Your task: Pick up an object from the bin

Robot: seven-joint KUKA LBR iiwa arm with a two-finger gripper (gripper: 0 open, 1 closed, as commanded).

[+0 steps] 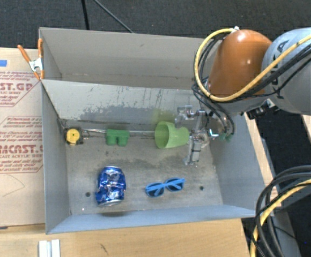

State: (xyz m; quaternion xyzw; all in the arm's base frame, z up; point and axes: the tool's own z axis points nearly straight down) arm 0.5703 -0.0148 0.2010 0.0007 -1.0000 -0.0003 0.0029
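My gripper (194,143) hangs low at the right side of the bin, right against the closed end of a light green plastic cup (170,135). The cup lies on its side with its mouth turned left. Blue sunglasses (165,187) lie on the floor a little below and left of the gripper.
A green block (117,137) and a yellow tape measure (72,136) lie in a row to the left of the cup, near the back wall. A crushed blue can (110,186) lies at the front left. The arm with its orange cover and cables reaches in over the right wall.
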